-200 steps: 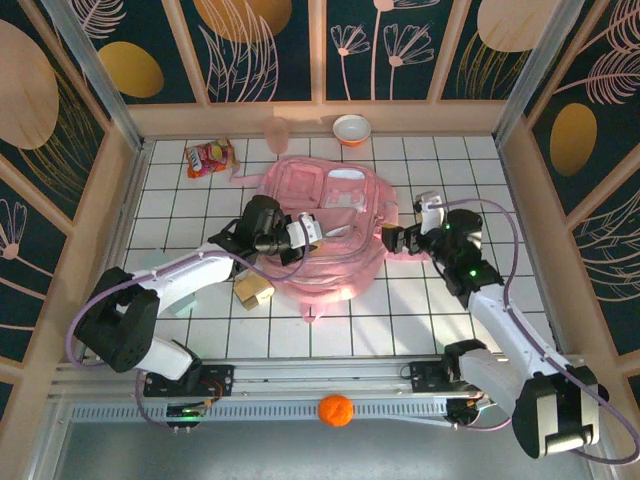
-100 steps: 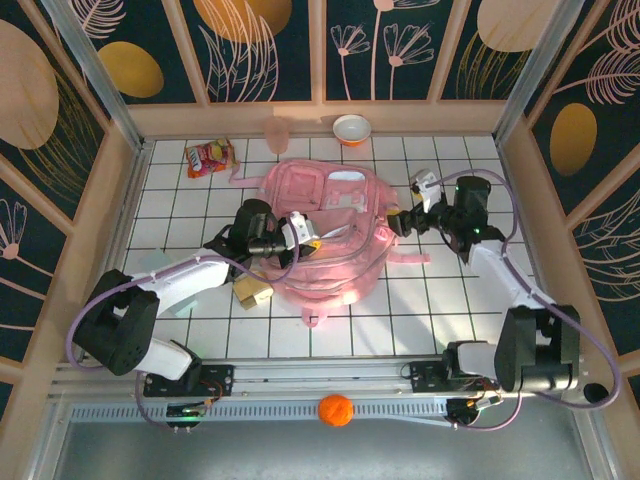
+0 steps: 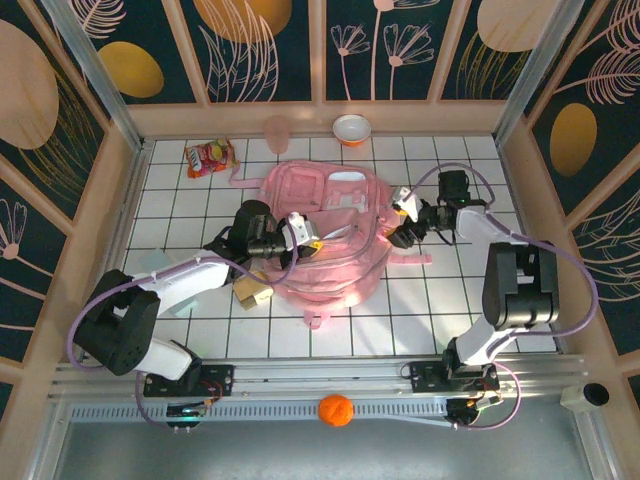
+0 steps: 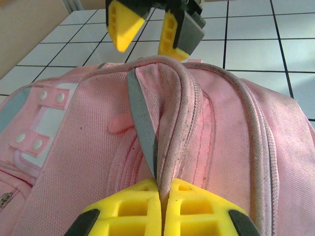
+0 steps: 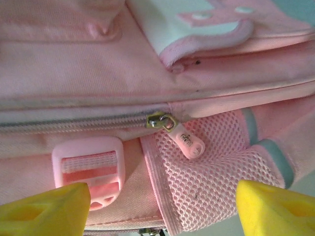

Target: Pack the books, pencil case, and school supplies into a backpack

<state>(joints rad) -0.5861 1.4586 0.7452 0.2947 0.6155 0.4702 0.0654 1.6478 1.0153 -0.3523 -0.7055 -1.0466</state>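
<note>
backpack [image 3: 330,268] lies flat mid-frame in the top view on the white tiled table [image 3: 420,320]

left gripper [image 3: 303,238] sits over the bag's left-centre, jaws pressed together on a raised fold of pink fabric. in the left wrist view [image 4: 160,206] the two yellow fingertips [image 4: 123,216] meet at the bottom edge, and the fold with its grey zip strip [image 4: 142,128] rises from between them

right gripper [image 3: 405,218] is at the bag's right edge, jaws wide, nothing clamped. right wrist view [image 5: 160,211]: one yellow tip in the lower left corner, the other lower right, with the bag's side [image 5: 98,64] across the gap. there a zip pull [image 5: 186,138] hangs mid-frame over a mesh pocket [image 5: 211,182], with a pink buckle [image 5: 88,167] left of it. the same gripper also shows at the top of the left wrist view [image 4: 147,27], just past the fold

tan and yellow blocks [image 3: 252,290] lie just beside the bag's lower-left edge, under the left arm

snack packet [image 3: 210,157] upper left, pink cup [image 3: 277,132] and bowl [image 3: 351,129] at the top, all apart from the bag
</note>
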